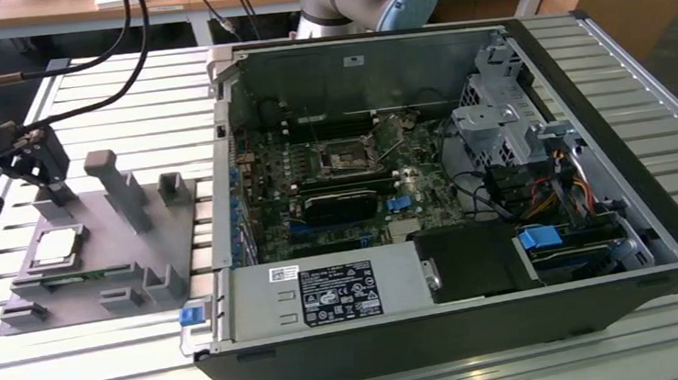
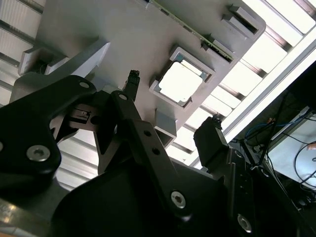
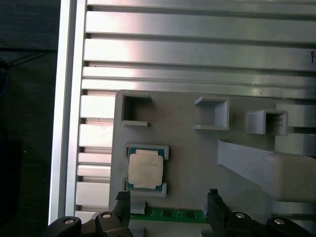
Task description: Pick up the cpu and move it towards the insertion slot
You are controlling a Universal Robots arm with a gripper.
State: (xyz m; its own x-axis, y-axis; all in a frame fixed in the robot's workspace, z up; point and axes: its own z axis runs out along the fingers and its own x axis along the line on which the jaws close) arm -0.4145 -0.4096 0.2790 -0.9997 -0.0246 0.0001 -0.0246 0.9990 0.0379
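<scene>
The cpu (image 1: 57, 247) is a small square chip with a pale metal lid. It lies flat in a shallow holder on the grey fixture plate (image 1: 105, 247) at the exterior view's left. Both wrist views show the cpu (image 2: 181, 81) (image 3: 145, 169) in its frame. My gripper (image 1: 25, 181) hangs above the plate's far end, a little short of the chip. It is open in both wrist views (image 2: 173, 106) (image 3: 168, 197), with nothing between its black fingertips (image 3: 213, 197). The insertion slot (image 1: 346, 157) is the square socket on the motherboard inside the open computer case.
Upright grey blocks (image 1: 118, 186) stand on the fixture plate close to my gripper. A green memory stick (image 3: 168, 214) lies along the plate's edge. The black computer case (image 1: 438, 200) holds cables, a drive cage and a power supply. Everything rests on a slatted aluminium table (image 1: 647, 62).
</scene>
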